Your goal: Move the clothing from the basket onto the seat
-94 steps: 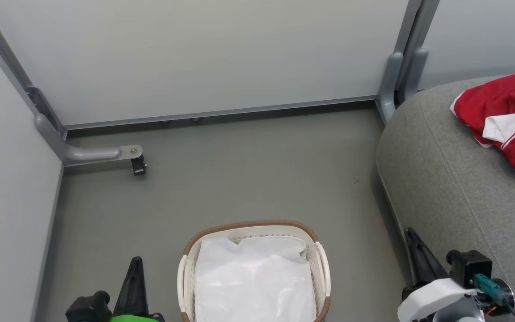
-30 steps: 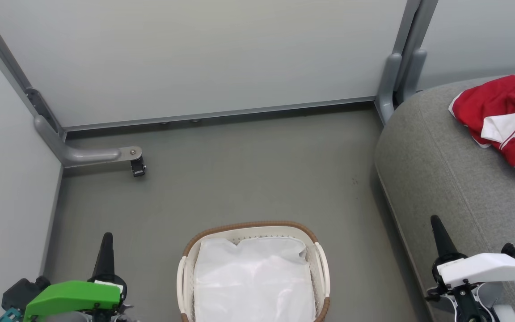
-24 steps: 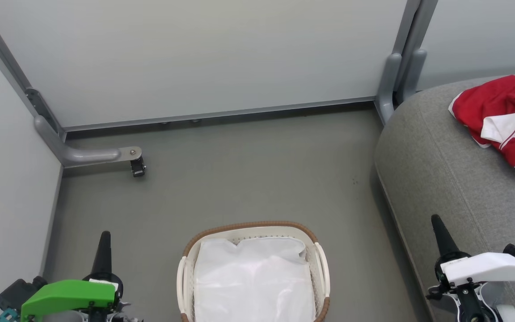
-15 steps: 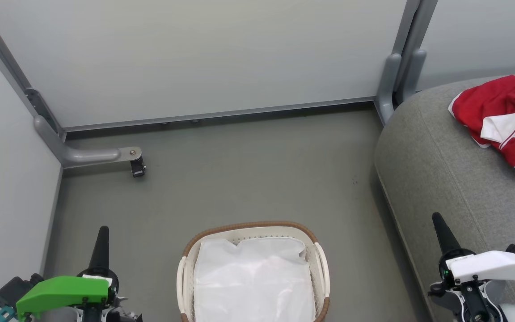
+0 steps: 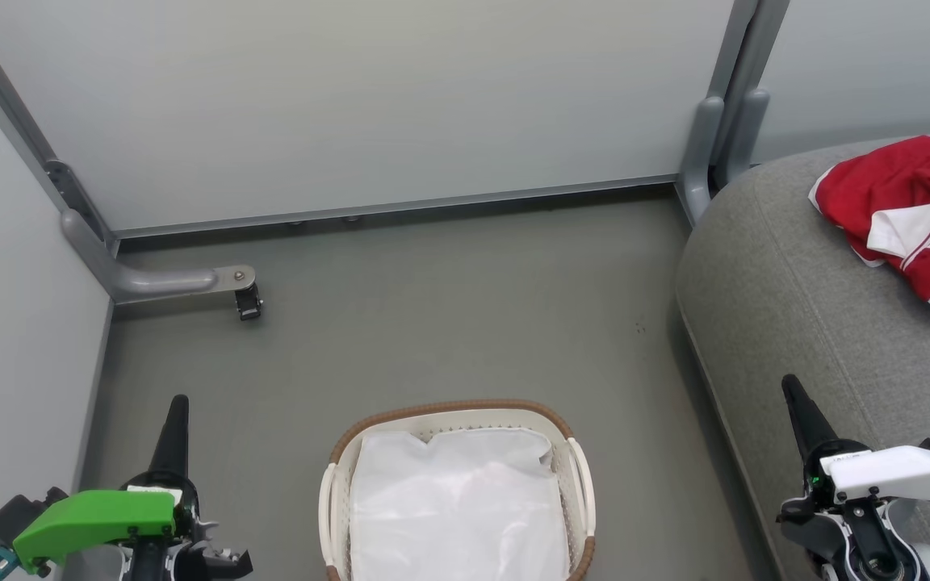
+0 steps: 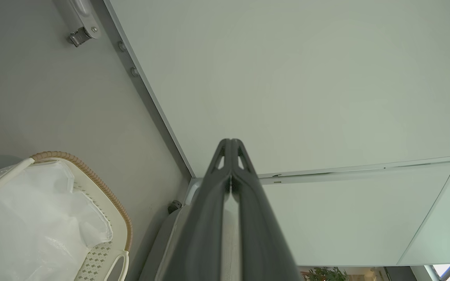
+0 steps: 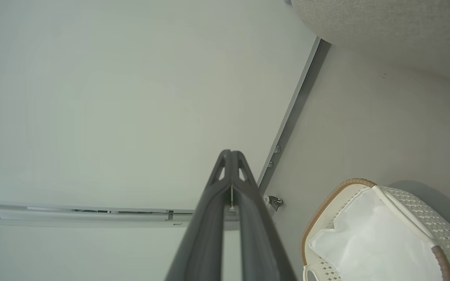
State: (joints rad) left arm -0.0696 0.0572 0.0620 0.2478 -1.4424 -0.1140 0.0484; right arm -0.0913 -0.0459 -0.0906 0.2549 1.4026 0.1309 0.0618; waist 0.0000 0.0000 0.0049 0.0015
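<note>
i'm resting left gripper [image 5: 178,401] and right gripper [image 5: 789,381] pressed together, empty, clothing [image 5: 909,206] lying on seat [image 5: 796,315] at two o'clock, basket [image 5: 449,406] recheck probably next.

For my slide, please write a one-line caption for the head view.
Red clothing lies on the grey seat; the basket holds a white sheet, flanked by the shut left gripper and right gripper.

Open grey floor [image 5: 433,323] lies between the basket [image 5: 450,406] and the back wall panel [image 5: 352,105]. A caster bracket [image 5: 248,300] juts from the left corner. A side panel [image 5: 13,339] hems the left. The seat [image 5: 788,307] bulks along the right, close beside the closed right pincer [image 5: 790,382]. A white sheet [image 5: 457,508] covers most of the basket's inside.
</note>
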